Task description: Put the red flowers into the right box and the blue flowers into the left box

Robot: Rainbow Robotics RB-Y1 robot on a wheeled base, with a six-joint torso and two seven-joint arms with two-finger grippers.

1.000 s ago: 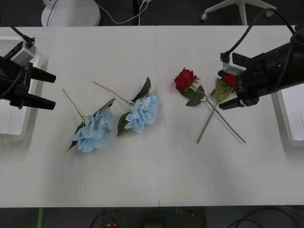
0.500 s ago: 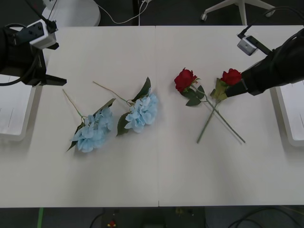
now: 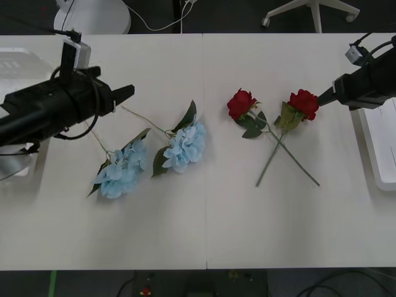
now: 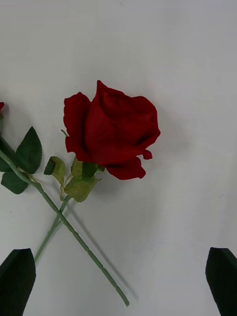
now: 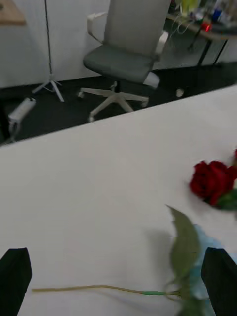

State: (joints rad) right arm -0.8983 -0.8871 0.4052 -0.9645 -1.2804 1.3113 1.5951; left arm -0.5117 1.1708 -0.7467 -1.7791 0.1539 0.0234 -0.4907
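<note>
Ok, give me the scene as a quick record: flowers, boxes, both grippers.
red flowers: two on the table, stems crossed; one, one
blue flowers: two lying left of centre; and
right box: no flowers seen in it
left box: mostly hidden behind the left arm
right gripper: open, beside the right rose
left gripper: open, near a tan stem

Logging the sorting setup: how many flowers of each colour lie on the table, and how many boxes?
Red flowers: 2
Blue flowers: 2
Boxes, left box and right box: 2
Total: 6
</note>
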